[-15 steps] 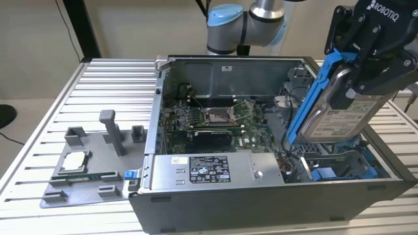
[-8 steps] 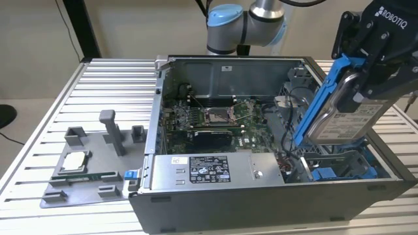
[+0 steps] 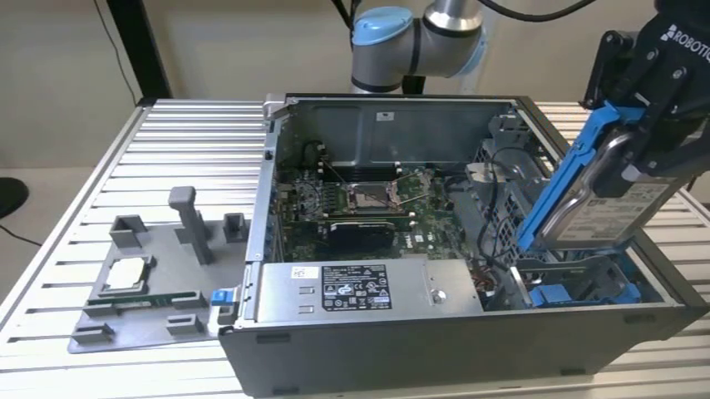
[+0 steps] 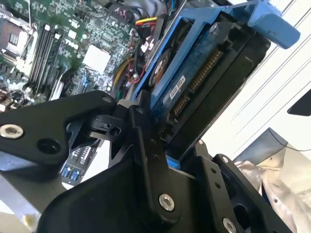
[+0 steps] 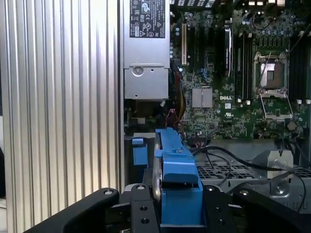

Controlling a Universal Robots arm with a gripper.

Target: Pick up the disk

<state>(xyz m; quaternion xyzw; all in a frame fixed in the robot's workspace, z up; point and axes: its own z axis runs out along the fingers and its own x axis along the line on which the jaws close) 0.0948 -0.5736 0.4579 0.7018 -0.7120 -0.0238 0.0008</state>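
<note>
Clamped on the disk (image 3: 617, 218), my pincer (image 3: 654, 133) holds it tilted steeply on edge, lifted above the open computer case (image 3: 444, 349) at the exterior view's right. The black fingers (image 3: 613, 71) press against the disk's flat sides near its upper end, while its lower end hangs just over the drive bay (image 3: 577, 287), where blue plastic parts sit in the corner of the case. The blue frame rail (image 3: 566, 174) runs along the disk's edge facing the motherboard (image 3: 355, 204), and the white label faces the exterior camera.

In the second wrist view the disk (image 4: 204, 82) shows its underside with the circuit board and connector row, the blue frame wrapped round it, pinched between my black fingers (image 4: 146, 145). In the first wrist view the disk (image 5: 177, 187) stands edge-on between the two finger links, its blue frame toward the camera, with the motherboard (image 5: 233, 73) and the grey power supply box (image 5: 146, 48) beyond it.

The case lies on its side on a ribbed metal worktop (image 3: 178, 141). Beside the case, at the exterior view's left, a grey fixture plate (image 3: 145, 320) carries a small square silver chip (image 3: 122, 274) and several upright grey holders.
</note>
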